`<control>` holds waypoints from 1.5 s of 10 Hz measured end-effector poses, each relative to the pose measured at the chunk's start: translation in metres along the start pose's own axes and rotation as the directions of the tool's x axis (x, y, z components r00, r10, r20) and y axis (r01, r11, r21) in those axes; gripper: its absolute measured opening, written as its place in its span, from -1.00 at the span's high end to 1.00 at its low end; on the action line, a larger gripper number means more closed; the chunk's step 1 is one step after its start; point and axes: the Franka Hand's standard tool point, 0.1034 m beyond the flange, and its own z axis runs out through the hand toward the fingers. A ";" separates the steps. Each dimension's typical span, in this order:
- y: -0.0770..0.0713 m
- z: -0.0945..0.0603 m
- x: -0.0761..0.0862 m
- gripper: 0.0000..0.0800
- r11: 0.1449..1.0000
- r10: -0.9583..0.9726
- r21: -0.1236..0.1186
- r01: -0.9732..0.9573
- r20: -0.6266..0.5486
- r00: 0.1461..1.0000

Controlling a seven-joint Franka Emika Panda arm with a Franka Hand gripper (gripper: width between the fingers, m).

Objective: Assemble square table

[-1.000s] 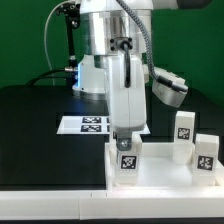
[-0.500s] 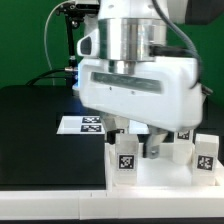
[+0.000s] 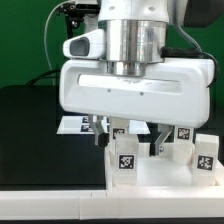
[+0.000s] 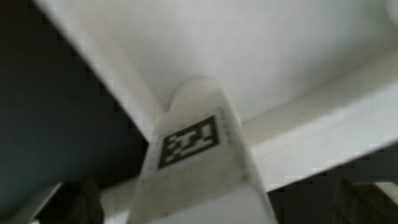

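Where a second ago the arm stood narrow-side-on with its fingers closed on a leg (image 3: 126,160) at the near corner of the tabletop (image 3: 160,178), we now see the wrist turned broadside to the exterior view and the jaws spread wide, so the leg has evidently been let go. It stands upright on its own in that corner, its tag facing us, which we read as a screwing turn just finished and the hand freed, perhaps to twist again or to move on. Two more legs stand at the exterior view's right, one (image 3: 183,133) partly hidden behind the arm and one (image 3: 206,152) near the frame's edge, so we judge the table nearly complete. The gripper (image 3: 131,141) hangs low over the seated leg with its fingers (image 3: 101,133) wide apart on either side of it; in the wrist view the leg (image 4: 192,165) rises between the two dark fingertips (image 4: 68,203) with a clear gap on each side, so it grips nothing and, as far as we can tell, touches nothing. The tabletop lies at the near edge of the black table (image 3: 35,135), with the marker board (image 3: 78,125) just behind it.
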 end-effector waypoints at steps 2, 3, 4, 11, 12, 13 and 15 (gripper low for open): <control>-0.001 0.001 -0.001 -0.62 0.997 -0.074 0.000 0.074 0.002 0.997; -0.001 0.001 -0.001 -0.30 0.999 -0.049 0.000 0.049 0.003 0.999; -0.001 0.001 -0.001 0.04 0.999 -0.050 0.000 0.050 0.003 0.999; 0.002 0.002 -0.001 0.29 0.710 0.704 0.001 -0.704 0.009 0.710; 0.002 0.002 -0.001 0.29 0.593 0.804 0.007 -0.805 0.038 0.593; 0.002 0.002 -0.002 0.29 0.451 0.890 0.015 -0.893 0.066 0.451; 0.003 0.002 -0.002 0.29 0.310 0.947 0.010 -0.951 0.081 0.310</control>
